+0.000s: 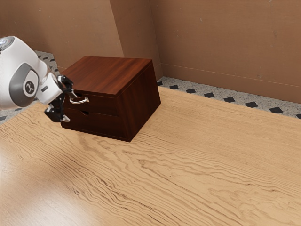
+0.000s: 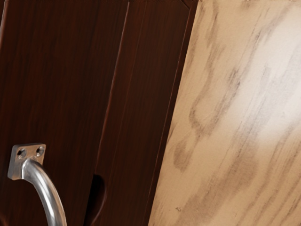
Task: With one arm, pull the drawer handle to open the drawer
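A dark wooden cabinet with two drawers stands on the table. The upper drawer front carries a silver loop handle and looks flush with the cabinet. My black gripper is at the cabinet's front, at the exterior view's left, right against the handle. Its fingers stand apart, one above and one below the handle, so it is open. In the wrist view the handle curves from its screwed mounting plate across the dark drawer front, very close to the hand.
The lower drawer has a small finger notch. The light wooden table stretches wide to the exterior view's right and front. Brown walls and a tiled floor strip lie behind.
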You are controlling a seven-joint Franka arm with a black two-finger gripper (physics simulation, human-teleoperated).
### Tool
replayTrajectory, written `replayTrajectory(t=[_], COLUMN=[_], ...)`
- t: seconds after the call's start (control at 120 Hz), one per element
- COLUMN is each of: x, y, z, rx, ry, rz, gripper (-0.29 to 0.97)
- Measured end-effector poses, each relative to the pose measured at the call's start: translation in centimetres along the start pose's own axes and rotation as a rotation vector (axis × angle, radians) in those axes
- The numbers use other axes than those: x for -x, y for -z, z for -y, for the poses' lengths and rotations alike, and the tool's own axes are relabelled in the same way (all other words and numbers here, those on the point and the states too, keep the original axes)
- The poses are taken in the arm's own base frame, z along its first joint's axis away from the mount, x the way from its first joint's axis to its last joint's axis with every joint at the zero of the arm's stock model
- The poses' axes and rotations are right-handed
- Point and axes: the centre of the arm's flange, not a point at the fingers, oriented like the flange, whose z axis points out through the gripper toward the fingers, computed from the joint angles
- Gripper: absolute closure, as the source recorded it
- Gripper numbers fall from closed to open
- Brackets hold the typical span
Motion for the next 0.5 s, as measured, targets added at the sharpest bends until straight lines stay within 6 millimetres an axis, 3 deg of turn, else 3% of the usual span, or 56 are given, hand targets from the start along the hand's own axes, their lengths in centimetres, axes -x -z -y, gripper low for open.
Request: replayTrajectory(t=[0.5], x=[1.6], y=[-1.6], z=[0.1], rx=[-0.014], ry=[-0.031], rz=[0.013], gripper=[0.00])
